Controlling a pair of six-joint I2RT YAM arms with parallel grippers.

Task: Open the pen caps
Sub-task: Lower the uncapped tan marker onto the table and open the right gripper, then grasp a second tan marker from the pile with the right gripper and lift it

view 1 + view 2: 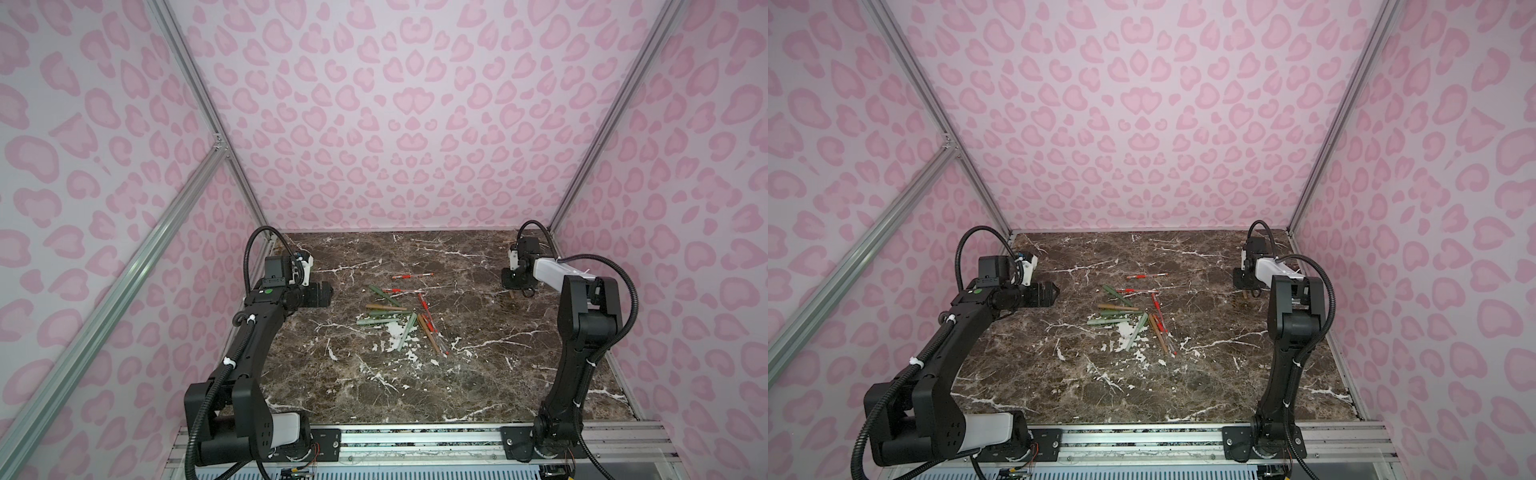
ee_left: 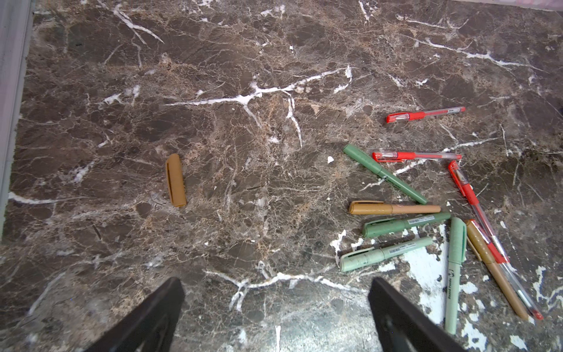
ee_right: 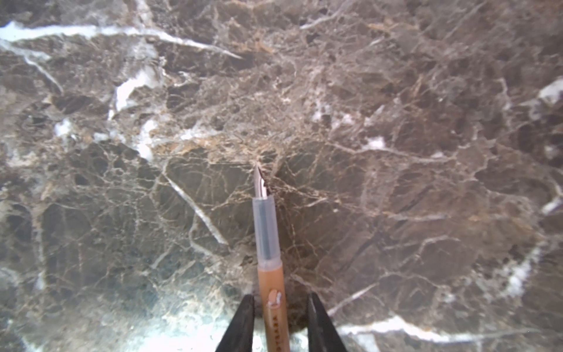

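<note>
Here, the right gripper (image 3: 281,297), slightly open, seemingly released an uncapped tan pen (image 3: 268,237); its cap (image 2: 175,180) lay alone on marble (image 2: 243,146); the empty left gripper (image 2: 275,282) gaped; next, both needed a capped pen (image 2: 396,209).

This looks like a robot test cell in a lab. Bare aluminium frame posts (image 1: 191,75) hold flat walls (image 1: 415,124) printed with a pink leopard pattern. A marble-look desk (image 1: 457,395) fills the booth. The black left arm (image 1: 253,345) and right arm (image 1: 582,332) are bolted to a metal rail (image 1: 415,440) along the desk's near edge.
</note>
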